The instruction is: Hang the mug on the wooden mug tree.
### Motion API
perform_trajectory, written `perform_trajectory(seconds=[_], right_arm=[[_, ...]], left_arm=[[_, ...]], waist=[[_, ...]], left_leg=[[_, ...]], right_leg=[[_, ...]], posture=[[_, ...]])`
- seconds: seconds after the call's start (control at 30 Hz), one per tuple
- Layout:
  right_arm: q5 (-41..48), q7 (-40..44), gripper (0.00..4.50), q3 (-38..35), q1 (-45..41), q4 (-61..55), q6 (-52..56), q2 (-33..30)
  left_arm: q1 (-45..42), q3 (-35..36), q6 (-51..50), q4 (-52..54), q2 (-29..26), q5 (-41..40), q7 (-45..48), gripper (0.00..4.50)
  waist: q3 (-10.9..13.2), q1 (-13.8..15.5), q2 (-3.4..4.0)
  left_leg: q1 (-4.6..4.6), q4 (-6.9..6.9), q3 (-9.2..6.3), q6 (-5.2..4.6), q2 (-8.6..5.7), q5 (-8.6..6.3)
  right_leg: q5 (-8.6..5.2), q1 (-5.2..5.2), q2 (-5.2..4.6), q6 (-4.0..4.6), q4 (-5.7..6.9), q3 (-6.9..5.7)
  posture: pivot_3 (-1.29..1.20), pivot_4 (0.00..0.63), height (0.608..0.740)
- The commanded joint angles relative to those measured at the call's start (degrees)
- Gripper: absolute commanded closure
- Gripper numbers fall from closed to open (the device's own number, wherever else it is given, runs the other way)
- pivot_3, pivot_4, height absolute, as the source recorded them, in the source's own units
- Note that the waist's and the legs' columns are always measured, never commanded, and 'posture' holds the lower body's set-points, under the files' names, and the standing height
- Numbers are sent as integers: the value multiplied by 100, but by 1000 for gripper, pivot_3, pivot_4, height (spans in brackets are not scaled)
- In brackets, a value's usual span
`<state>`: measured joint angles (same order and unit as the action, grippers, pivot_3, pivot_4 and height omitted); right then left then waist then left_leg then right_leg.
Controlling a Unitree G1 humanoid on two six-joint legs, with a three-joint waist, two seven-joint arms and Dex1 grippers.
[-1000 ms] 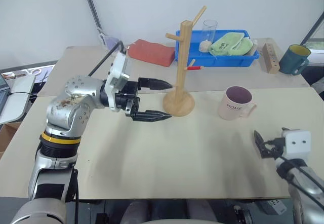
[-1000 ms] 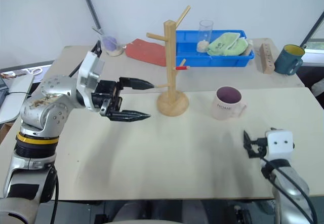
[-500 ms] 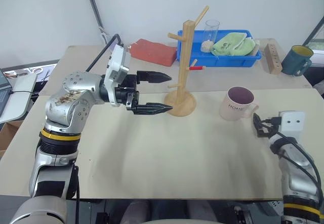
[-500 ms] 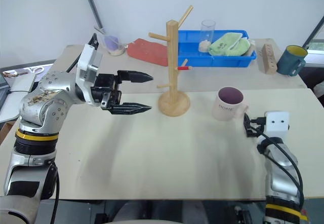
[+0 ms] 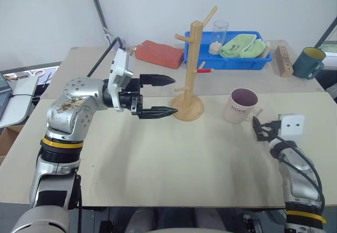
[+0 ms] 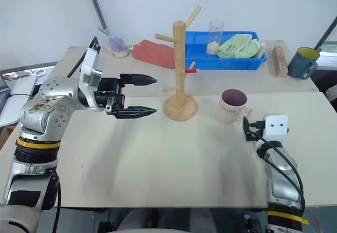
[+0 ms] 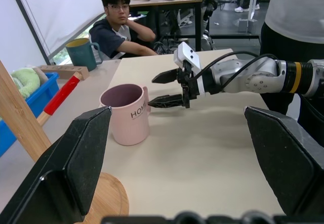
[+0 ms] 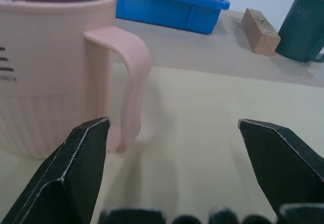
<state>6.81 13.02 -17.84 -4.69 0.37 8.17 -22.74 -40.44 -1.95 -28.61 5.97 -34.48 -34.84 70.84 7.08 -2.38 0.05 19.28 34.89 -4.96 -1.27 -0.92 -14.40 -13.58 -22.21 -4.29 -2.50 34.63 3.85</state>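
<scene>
The right tool [image 5: 259, 129], jaws spread wide and empty, sat low over the beige tabletop [image 5: 174, 159] just short of the pale pink "HOME" mug [image 5: 240, 106], whose loop handle [image 8: 124, 82] faced it, while beyond the mug stood the tall light-wood mug tree [image 5: 190, 69], beside the open, empty left tool [image 5: 169, 94].

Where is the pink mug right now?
The pink mug stands upright on the table's right side, between the wooden mug tree and the open right end effector.
</scene>
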Motion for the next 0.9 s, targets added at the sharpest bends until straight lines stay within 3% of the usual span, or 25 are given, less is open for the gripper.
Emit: perform_trajectory(seconds=[0.03, 0.73, 0.77, 0.9], right_arm=[[-79, -188, 11, 53, -261, -81, 0, 23], [-206, -927, 11, 182, -789, 861, -240, 532], [-206, -914, 552, 180, -790, 878, -261, 528], [-202, -895, 1779, 173, -790, 992, -349, 497]], left_arm=[[-92, 136, 120, 70, -72, -8, 28, 0], [-36, 148, 88, 199, -108, 7, -53, 0], [-28, 153, 79, 218, -113, 0, -60, 0], [-29, 153, 85, 208, -120, 15, -83, 0]], waist=[[-1, -5, 1], [-3, -18, 5], [-3, -19, 5], [-3, -15, 5]], left_leg=[[0, 0, 0, 0, 0, 0], [-4, -1, -5, 0, -1, 0], [-5, -1, -4, 0, -1, 0], [-5, -1, -5, 0, -1, 0]], right_leg=[[0, 0, 0, 0, 1, 0], [-2, -2, 2, 8, 21, 5], [-2, -2, 2, 8, 21, 5], [-3, -2, 3, 8, 22, 5]], posture=[[0, 150, 740], [0, 150, 740], [0, 150, 740], [0, 150, 740]])
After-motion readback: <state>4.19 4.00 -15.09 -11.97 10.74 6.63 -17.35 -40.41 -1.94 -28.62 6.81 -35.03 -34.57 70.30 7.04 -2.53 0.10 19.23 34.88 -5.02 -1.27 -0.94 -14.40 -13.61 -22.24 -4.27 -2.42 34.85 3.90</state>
